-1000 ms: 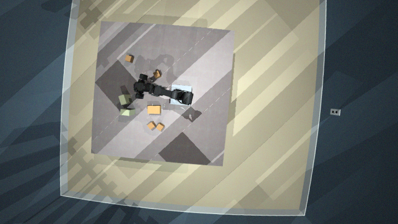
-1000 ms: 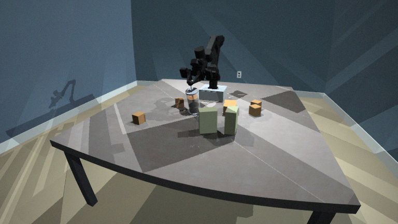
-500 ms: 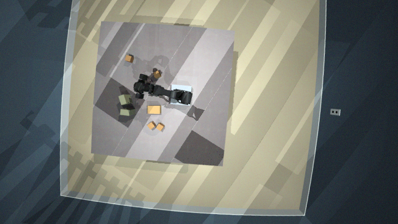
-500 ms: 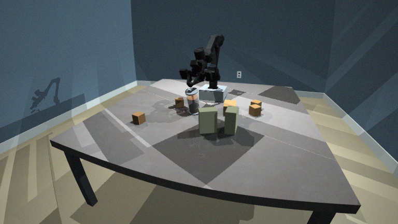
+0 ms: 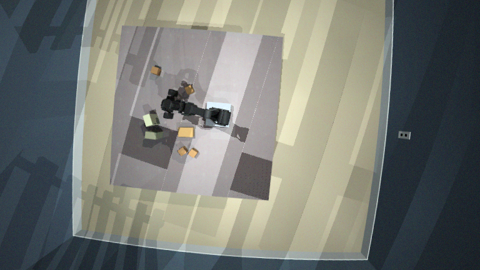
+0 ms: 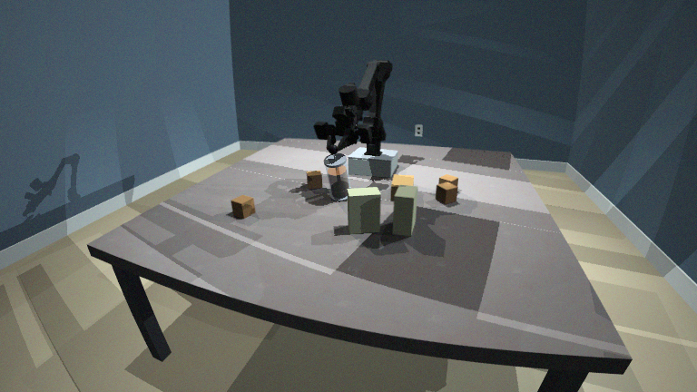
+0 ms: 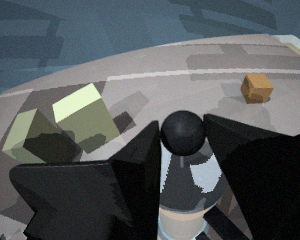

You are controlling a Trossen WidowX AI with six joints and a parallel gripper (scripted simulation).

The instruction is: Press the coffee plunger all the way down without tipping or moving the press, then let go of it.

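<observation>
Coffee press, upright, plunger knob in the grip

Item one, the coffee press (image 6: 338, 182) (image 7: 184, 222): a clear-walled cylinder, just left of centre in the exterior view and at the bottom, right of centre, in the wrist view. It stands upright, with a pinkish band inside its upper part and darker contents below.

Item two, the plunger knob (image 6: 331, 147) (image 7: 183, 133): a black ball on a thin rod. In the wrist view a short length of rod shows above the lid (image 6: 335, 161) (image 7: 192, 185), so we judge the stroke to be near its end.

Item three, the gripper (image 6: 330, 142) (image 7: 181, 123): about a third open, its fingers closed on either side of the ball.

Handling, by our estimate: a light, perhaps fragile vessel, smooth enough to slide; the ball hard and slippery, the plunger mildly stiff. We would keep hold of the ball at its widest part and push straight down the rod; sideways force could tip or shift the press. At the stop, we would open the fingers evenly before rising.

Item four, a small brown block (image 5: 189, 89) (image 6: 314, 180), just left of the press in the exterior view.

Item five, two green blocks (image 5: 151, 119) (image 6: 363, 211) (image 7: 87, 120), lower centre of the exterior view, left in the wrist view.
</observation>
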